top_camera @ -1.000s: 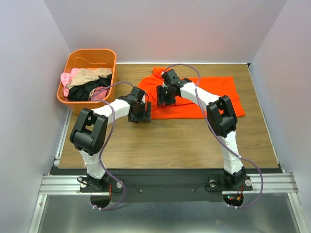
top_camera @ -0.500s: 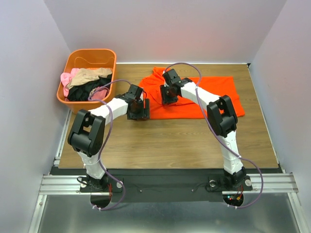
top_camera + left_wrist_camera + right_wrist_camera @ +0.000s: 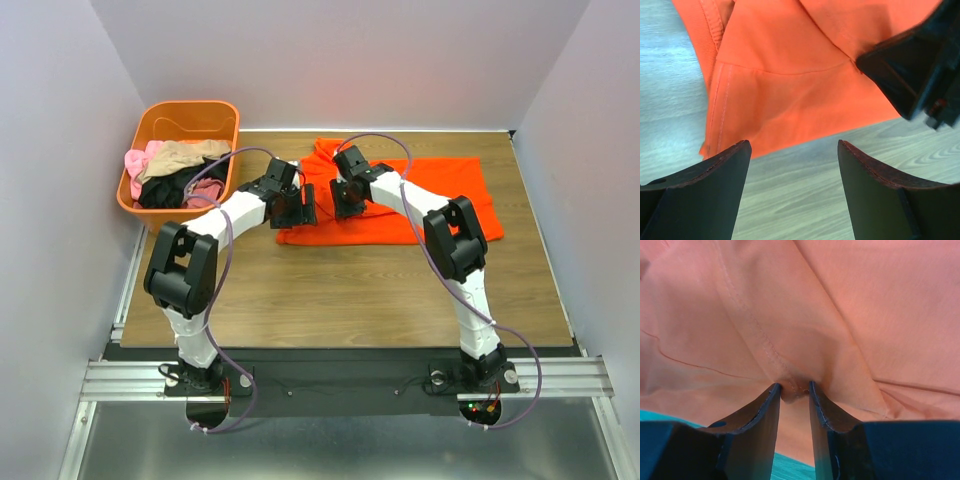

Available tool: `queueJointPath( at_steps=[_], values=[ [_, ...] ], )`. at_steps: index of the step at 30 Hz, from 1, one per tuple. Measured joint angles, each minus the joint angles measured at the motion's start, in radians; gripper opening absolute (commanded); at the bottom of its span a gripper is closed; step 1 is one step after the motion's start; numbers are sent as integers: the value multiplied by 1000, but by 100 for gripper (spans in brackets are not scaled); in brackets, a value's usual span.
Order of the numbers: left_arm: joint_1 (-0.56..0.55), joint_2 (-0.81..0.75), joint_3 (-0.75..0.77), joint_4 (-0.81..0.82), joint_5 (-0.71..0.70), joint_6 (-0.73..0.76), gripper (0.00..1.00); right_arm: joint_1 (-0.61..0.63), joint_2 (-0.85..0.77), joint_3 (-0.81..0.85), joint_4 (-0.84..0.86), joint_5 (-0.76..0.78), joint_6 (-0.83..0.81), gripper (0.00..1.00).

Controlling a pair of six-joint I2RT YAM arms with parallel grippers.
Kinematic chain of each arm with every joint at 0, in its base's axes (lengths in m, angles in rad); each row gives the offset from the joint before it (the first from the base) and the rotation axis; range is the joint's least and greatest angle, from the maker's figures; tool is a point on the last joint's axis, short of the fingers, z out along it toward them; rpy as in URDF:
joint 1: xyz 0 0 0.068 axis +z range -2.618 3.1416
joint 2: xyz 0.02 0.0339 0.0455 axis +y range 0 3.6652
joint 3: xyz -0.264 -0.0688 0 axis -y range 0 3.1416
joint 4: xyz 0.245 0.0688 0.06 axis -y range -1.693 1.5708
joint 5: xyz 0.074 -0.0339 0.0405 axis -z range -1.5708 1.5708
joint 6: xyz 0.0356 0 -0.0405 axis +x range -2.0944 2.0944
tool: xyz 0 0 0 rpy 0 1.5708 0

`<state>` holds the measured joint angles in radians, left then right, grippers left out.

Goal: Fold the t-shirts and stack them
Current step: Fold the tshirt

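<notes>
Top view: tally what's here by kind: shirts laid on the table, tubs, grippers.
Orange-red t-shirt laid out: 1
Orange tub: 1 (heaped clothes inside, uncountable)
Grippers: 2, left gripper and right gripper
Total: 4

From above and behind the arms we look down on the whole desk [image 3: 350, 290]. Our left wrist view looks from close by, past the left end effector [image 3: 792, 147], at the edge of the orange-red tee [image 3: 790, 85]. The right wrist view, even nearer, shows mostly that tee.
</notes>
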<state>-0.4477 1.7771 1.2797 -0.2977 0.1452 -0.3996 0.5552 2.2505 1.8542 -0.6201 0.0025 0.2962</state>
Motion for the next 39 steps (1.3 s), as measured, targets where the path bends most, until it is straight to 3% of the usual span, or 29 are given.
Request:
queueJointPath(
  at_steps=[4,7,12,21,30,32,34,35,38,39],
  values=[
    [0,49,0,10,6,-1,82,3,4,-7,-3,2,-6,36],
    [0,77,-2,21,11,-1,81,3,6,-7,-2,2,-6,29],
    [0,92,-45,50,11,-1,81,3,14,-7,-3,12,-12,0],
    [0,60,-135,160,8,-2,81,-11,14,77,-48,101,-12,0],
    [0,52,-153,189,8,-2,81,-135,58,204,-52,145,3,1],
    [0,52,-153,191,7,-2,81,-163,77,214,-53,157,13,6],
    [0,52,-155,198,8,-2,81,-192,94,217,-60,162,22,20],
    [0,52,-155,201,8,-2,81,-208,106,225,-68,162,27,37],
    [0,52,-158,204,5,-2,81,-236,128,243,-71,176,37,63],
    [0,51,-158,204,4,-2,82,-243,129,244,-71,177,40,65]
  ],
)
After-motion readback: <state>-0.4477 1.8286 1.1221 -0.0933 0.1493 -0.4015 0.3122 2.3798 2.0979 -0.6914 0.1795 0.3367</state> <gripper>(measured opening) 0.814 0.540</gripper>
